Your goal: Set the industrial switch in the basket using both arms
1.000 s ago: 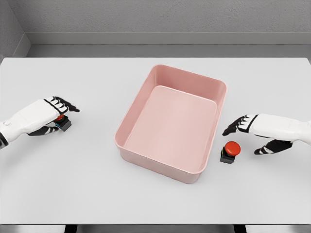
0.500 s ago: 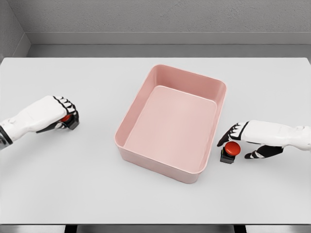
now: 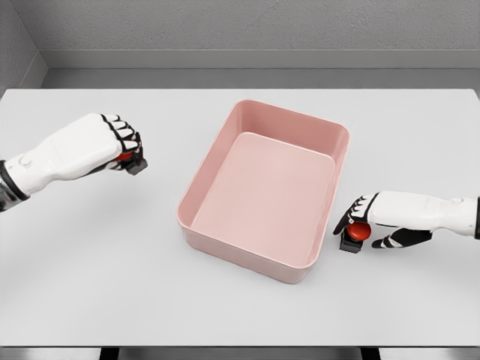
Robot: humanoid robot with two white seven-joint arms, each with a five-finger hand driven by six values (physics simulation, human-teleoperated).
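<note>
Fingers gripping left switch, right hand on switch

White table fills most of the head view, flat matte top, rectangular, far edge running straight across the upper part. Behind it a grey floor strip, then a grey textured back wall with a pale baseboard line along its foot. Grey side wall at far left, meeting the back wall in a corner. Light even, diffuse, soft shadows on the tabletop. Dark table supports show under the near edge.
</note>
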